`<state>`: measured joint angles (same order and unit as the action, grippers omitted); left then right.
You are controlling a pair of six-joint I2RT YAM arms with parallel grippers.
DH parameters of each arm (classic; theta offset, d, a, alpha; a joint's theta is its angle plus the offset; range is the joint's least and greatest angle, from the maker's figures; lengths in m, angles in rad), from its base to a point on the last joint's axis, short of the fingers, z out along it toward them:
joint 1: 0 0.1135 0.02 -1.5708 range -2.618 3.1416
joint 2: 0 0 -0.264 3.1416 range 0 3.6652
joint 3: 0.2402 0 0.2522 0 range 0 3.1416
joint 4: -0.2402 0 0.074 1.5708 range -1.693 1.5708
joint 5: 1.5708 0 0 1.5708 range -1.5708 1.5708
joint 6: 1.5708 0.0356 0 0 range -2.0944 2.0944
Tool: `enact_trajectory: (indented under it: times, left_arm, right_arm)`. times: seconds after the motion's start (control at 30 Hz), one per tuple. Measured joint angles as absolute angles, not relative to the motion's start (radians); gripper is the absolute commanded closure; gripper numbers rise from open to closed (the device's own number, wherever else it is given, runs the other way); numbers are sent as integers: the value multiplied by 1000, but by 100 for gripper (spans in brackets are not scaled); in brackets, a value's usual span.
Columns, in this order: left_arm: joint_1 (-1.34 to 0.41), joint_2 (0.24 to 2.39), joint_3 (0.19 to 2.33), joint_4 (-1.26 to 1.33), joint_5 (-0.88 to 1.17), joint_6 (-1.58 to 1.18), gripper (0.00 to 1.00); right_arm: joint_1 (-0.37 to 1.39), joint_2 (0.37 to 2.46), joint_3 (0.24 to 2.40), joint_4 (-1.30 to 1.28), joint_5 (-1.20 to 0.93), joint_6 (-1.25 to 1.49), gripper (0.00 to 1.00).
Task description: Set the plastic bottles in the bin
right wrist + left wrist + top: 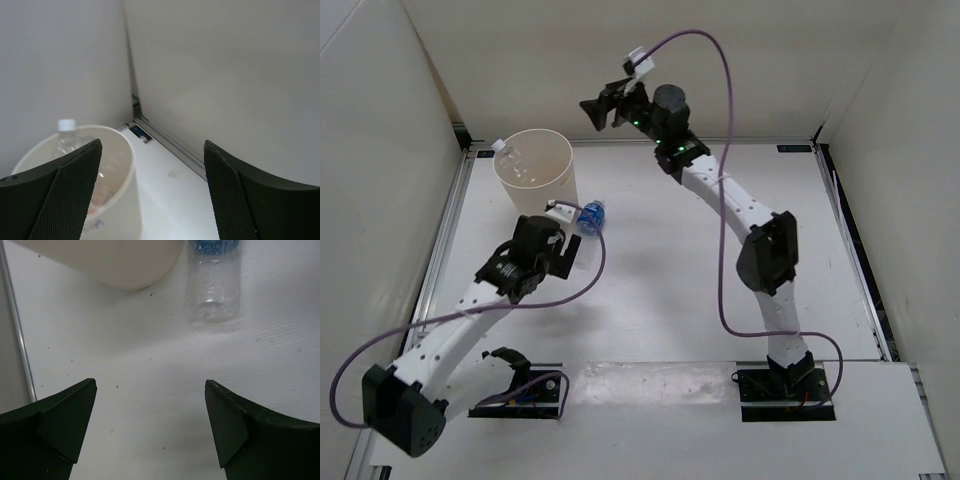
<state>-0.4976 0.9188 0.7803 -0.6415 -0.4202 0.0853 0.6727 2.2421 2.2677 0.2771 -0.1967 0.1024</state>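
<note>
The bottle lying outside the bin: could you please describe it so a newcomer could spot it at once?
Find the cream-white bin far left on the table. Right beside its base, just ahead of the open left gripper, lies a small clear plastic bottle. Its blue label and its place flat on the table set it apart from the bottles inside the bin.

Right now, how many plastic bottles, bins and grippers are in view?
Cream-white round plastic bin: 1
Clear plastic bottles: 2, blue-labelled bottle on the table beside the bin, white-capped bottle inside it; any deeper ones unclear
Two-finger grippers: 2, left gripper and right gripper, both open
Total: 5
</note>
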Motion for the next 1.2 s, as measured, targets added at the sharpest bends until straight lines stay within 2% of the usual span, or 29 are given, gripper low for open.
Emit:
enact_trajectory:
  times: [0.23,0.43,0.73,1.2]
  left_arm:
    - [-498,1224,915,-574,-363,52,0]
    - [-497,1343,940,-496,-353,38,0]
    - [-497,1466,966,-360,-286,-17,0]
    - [-487,1703,1054,-291,-308,-130,0]
  right_arm:
    - [549,1921,1870,295,-172,102,16]
    - [524,1748,1692,279,-160,89,16]
    - [501,1721,1672,180,-155,69,16]
    - [337,1721,1758,25,-258,59,17]
